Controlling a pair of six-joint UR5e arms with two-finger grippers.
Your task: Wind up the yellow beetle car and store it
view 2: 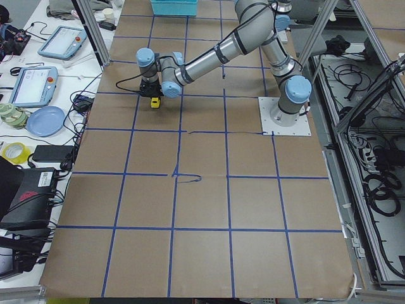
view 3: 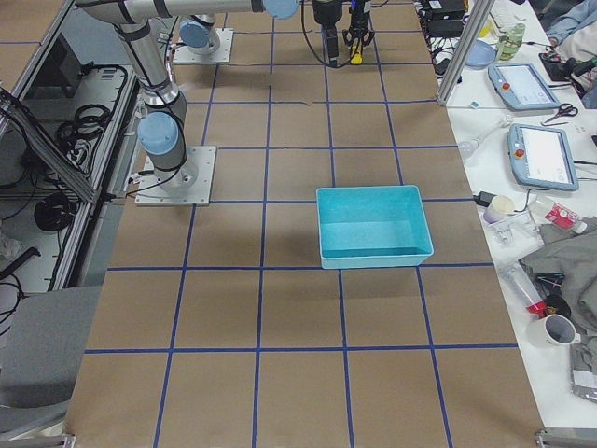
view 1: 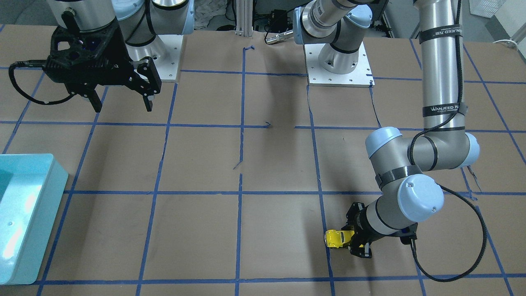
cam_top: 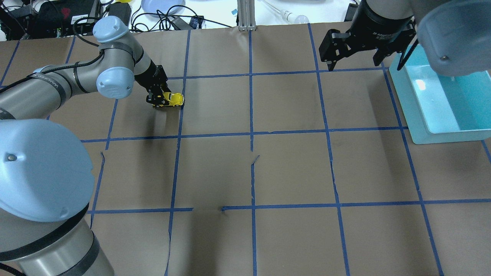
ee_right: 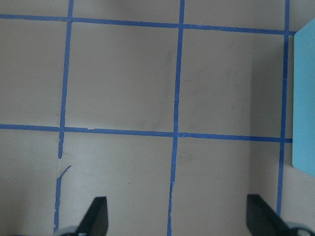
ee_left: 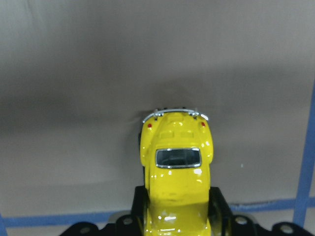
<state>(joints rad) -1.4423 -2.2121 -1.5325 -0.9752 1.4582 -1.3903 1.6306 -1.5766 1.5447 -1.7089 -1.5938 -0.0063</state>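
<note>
The yellow beetle car (view 1: 335, 238) is tiny, with dark windows. It sits between the fingers of my left gripper (view 1: 348, 238), which is shut on its front half. The car is low over the brown paper; I cannot tell whether its wheels touch. In the overhead view the car (cam_top: 173, 99) sticks out of the left gripper (cam_top: 163, 99) toward the right. In the left wrist view the car (ee_left: 177, 167) points its rear away from the camera. My right gripper (view 1: 123, 106) is open and empty, raised near the teal bin (cam_top: 418, 115); it also shows in the overhead view (cam_top: 353, 66).
The teal bin (view 1: 37, 218) stands open on the robot's right side of the table; its edge shows in the right wrist view (ee_right: 305, 98). Blue tape lines grid the brown paper. Tablets, cables and plates lie beyond the far table edge.
</note>
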